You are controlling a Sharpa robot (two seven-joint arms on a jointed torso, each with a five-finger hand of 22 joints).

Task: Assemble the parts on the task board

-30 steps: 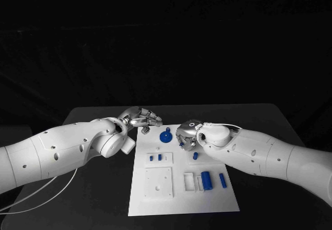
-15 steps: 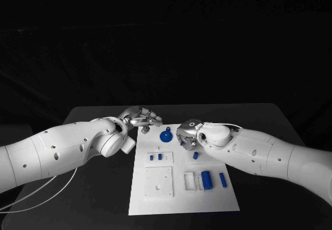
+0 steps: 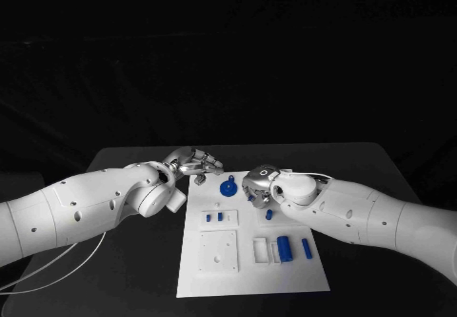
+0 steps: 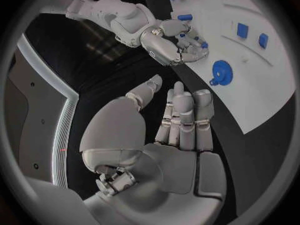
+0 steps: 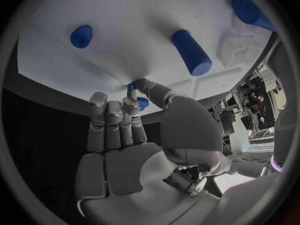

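Over the task board (image 3: 286,277), the right hand (image 3: 257,187) pinched a small blue part (image 5: 141,102), just beside the round blue knob (image 3: 228,188); the left hand (image 3: 193,162) hung empty, fingers loosely extended.

We get a pretty dim scene: everything around the task board (image 3: 252,264) is near black, and the white board is the brightest patch, close to washed out. The arms catch soft light from above with gentle shading underneath. Both wrist views bend hard at their rims, so the board's straight edges curve, and the rims blur.
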